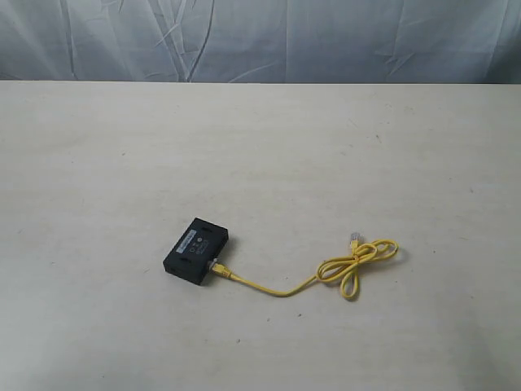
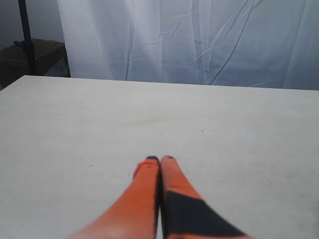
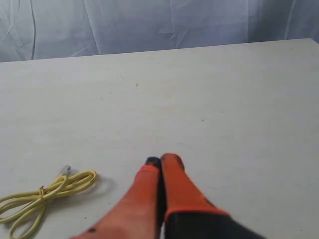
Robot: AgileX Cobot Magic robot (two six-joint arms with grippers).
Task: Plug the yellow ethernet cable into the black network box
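Observation:
The black network box (image 1: 196, 250) lies flat on the pale table (image 1: 260, 163), left of centre near the front, with a pale label on top. The yellow ethernet cable (image 1: 281, 288) has one plug at the box's near right side and runs right to a loose loop (image 1: 358, 262), its free clear plug (image 1: 355, 239) lying on the table. The loop (image 3: 42, 196) and clear plug (image 3: 65, 170) also show in the right wrist view, beside my right gripper (image 3: 162, 160), which is shut and empty. My left gripper (image 2: 160, 159) is shut over bare table. Neither gripper shows in the exterior view.
A wrinkled pale curtain (image 1: 260, 41) hangs behind the table's far edge. A dark stand and brown box (image 2: 30, 55) sit beyond the table's corner in the left wrist view.

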